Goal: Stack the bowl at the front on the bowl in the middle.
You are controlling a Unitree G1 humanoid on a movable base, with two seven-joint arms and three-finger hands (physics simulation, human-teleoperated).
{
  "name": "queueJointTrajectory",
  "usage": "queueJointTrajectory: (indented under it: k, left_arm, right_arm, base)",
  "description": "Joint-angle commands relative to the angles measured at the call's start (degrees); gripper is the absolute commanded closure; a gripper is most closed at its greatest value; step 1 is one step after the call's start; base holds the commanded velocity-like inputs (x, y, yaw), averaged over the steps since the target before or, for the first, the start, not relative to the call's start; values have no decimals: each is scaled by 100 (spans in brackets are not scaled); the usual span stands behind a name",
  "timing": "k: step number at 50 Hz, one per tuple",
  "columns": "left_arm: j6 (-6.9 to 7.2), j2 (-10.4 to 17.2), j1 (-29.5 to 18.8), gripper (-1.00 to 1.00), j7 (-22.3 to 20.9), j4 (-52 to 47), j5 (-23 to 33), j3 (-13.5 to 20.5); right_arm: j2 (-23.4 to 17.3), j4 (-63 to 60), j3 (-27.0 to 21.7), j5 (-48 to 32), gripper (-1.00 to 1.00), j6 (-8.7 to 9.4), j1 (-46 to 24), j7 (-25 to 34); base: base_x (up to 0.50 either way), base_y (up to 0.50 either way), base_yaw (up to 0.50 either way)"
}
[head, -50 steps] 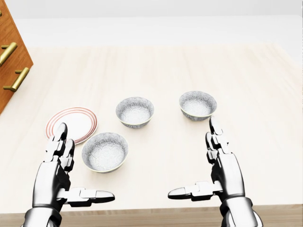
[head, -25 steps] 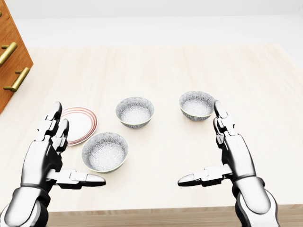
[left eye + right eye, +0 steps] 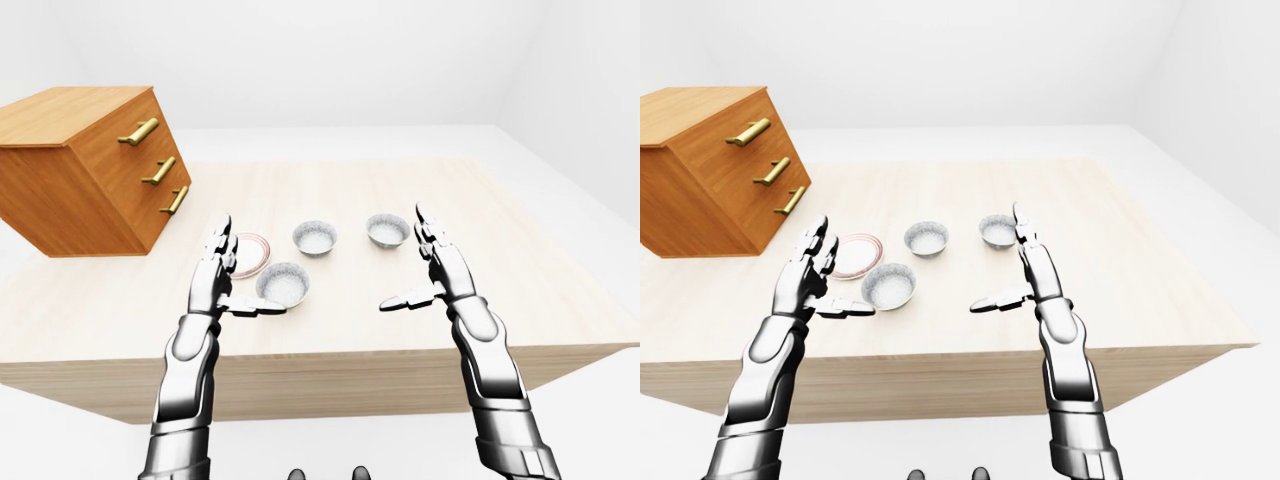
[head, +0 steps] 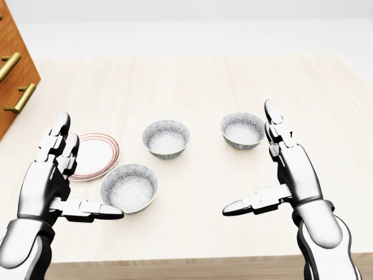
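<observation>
Three speckled white bowls stand on the pale wooden table [image 4: 204, 81]. The front bowl [image 4: 129, 188] is lowest in the head view, the middle bowl [image 4: 166, 138] is above and right of it, and a third bowl [image 4: 243, 129] sits further right. My left hand [image 4: 81, 175] is open just left of the front bowl, its thumb tip by the bowl's lower-left rim. My right hand [image 4: 256, 166] is open and empty, with its fingers beside the third bowl's right side.
A white plate with red rings [image 4: 93, 154] lies left of the front bowl, partly behind my left fingers. A wooden drawer cabinet [image 3: 90, 170] with brass handles stands at the table's left. The table's near edge [image 4: 192, 265] runs along the bottom.
Both hands have risen in the head view and spread apart. The left went left beside the plate and front bowl, the right went up beside the third bowl. The bowls have not moved.
</observation>
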Motion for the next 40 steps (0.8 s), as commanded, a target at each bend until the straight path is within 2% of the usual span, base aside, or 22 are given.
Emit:
queueJointTrajectory:
  k: [1,23,40]
  left_arm:
    - [0,35,-25,-100,48,60,-43,51]
    - [0,22,14,-100,34,23,-65,42]
    - [0,44,-100,-100,67,236,-13,23]
  right_arm:
    - [-18,23,-17,0,-100,0,-45,36]
    - [9,54,-14,6,-100,0,19,-20]
    - [31,681,67,-76,-100,0,-171,-211]
  base:
    - [18,0,0]
    - [19,0,0]
    - [18,0,0]
